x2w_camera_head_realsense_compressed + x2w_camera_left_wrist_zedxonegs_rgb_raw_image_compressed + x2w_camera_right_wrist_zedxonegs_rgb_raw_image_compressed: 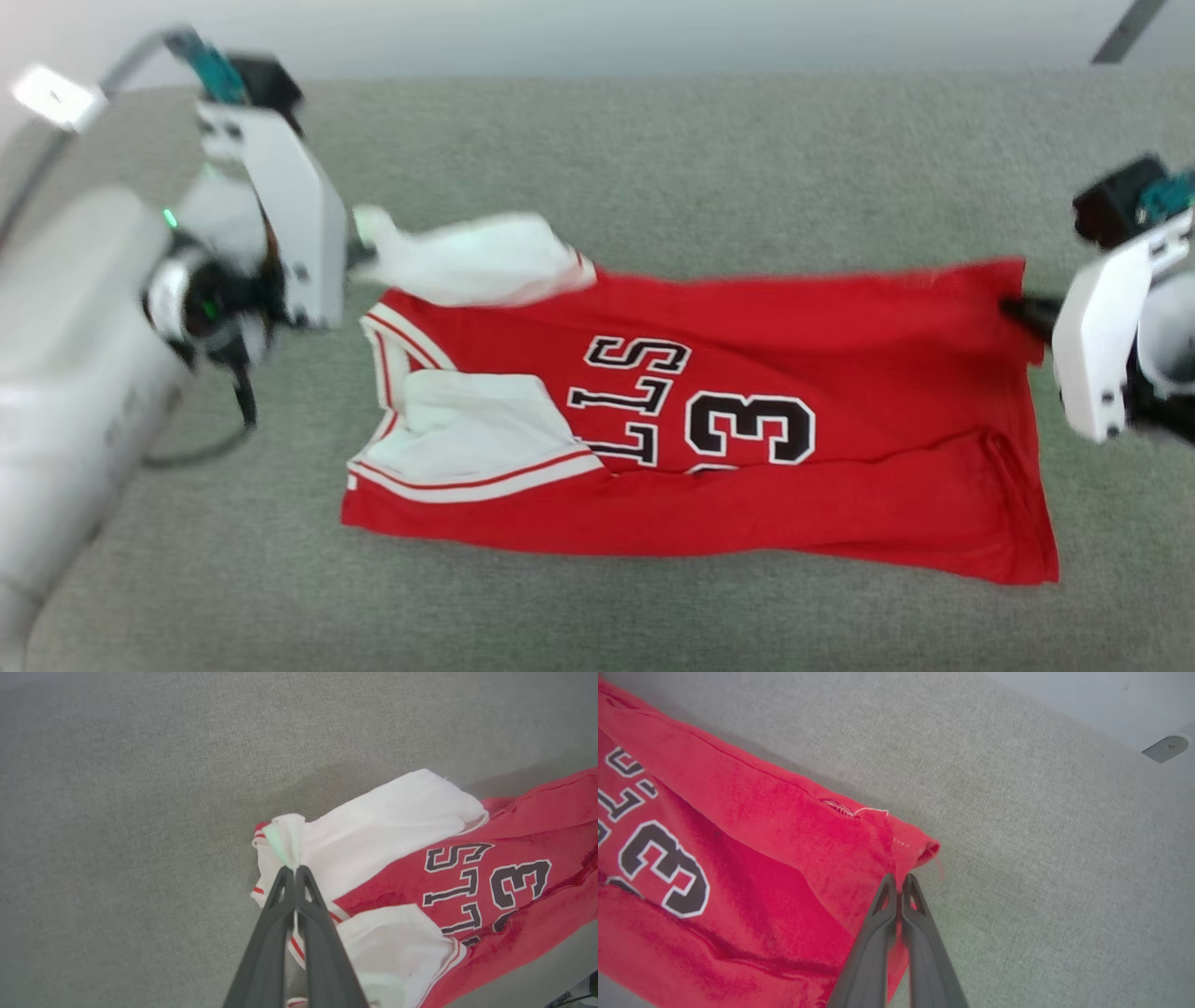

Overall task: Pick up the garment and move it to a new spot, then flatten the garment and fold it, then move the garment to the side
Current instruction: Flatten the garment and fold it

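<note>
Closest in, the robot's pale left forearm (65,392) runs up the lower left of the head view, over a grey fabric surface (653,625). Just beyond lies the garment (794,467), stretched sideways across that surface, collar toward the left arm and hem toward the right. Its near long edge rests on the fabric and looks doubled over, with the near sleeve (467,429) folded onto the chest beside the lettering.

At the garment's far edge, both arms have a grip. The left gripper (295,870) has its fingers pressed together on a small tuft of the white far sleeve (397,812). The right gripper (900,879) is likewise closed, pinching the red hem corner (920,847) (only a thin bite, right at the stitching).

Several things could go wrong from here. Both bites are small and close to the cloth's edge, so a firm pull to flatten the jersey could tug either one free, the sleeve tuft most likely. Because the left grip is on a sleeve and not the shoulder, tension may stretch the sleeve while the body stays slack. If one arm leads the other, the jersey would skew. The tucked near sleeve could get trapped in the fold.
</note>
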Controlling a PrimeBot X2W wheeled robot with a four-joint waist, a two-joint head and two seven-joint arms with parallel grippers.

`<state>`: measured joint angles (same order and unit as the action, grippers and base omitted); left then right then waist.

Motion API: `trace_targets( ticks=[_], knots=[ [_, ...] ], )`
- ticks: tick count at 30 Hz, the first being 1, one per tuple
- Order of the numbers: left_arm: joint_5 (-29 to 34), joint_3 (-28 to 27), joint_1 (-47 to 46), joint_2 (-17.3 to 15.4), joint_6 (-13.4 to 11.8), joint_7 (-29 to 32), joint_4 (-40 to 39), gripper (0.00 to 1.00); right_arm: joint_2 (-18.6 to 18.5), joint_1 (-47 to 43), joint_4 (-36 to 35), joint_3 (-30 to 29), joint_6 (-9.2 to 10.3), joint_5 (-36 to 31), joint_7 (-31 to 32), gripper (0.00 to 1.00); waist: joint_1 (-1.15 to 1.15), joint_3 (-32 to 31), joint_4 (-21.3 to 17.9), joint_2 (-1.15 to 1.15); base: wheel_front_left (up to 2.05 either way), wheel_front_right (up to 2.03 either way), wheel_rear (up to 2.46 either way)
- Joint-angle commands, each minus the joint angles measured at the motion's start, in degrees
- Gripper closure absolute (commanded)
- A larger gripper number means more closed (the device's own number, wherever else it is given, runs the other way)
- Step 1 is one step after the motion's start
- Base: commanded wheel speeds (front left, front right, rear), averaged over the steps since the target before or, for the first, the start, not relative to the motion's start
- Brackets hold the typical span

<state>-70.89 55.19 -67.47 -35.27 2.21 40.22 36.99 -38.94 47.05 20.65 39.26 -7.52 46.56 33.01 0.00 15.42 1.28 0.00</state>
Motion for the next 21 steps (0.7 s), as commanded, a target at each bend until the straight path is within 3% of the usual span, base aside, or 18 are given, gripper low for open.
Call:
trace_targets(
  ticks=[1,9,14,21],
  knots=[
    [-0.6,0.2,2.6,-1.0,-1.6,0.5,-3.1,1.00,-1.0,-2.2,-1.3,0.2,0.06,1.1,0.4,1.00,0.00,-1.9,1.7,0.00,0.00,0.00,0.00],
    [-3.1,1.6,12.8,-4.7,-8.5,2.1,-15.8,1.00,-3.6,-8.9,-4.4,-0.8,0.06,2.5,2.0,1.00,0.00,-2.1,1.1,0.00,0.00,0.00,0.00],
    [-4.3,2.1,15.7,-4.7,-10.1,2.5,-17.3,1.00,-2.7,-11.0,-3.3,-0.7,0.06,2.6,3.0,1.00,0.00,-1.8,0.4,0.00,0.00,0.00,0.00],
    [-4.9,2.4,17.0,-4.4,-10.4,2.9,-14.5,1.00,-2.0,-11.0,-0.8,1.6,0.06,1.7,3.6,1.00,0.00,-1.8,-0.3,0.00,0.00,0.00,0.00]
  ],
)
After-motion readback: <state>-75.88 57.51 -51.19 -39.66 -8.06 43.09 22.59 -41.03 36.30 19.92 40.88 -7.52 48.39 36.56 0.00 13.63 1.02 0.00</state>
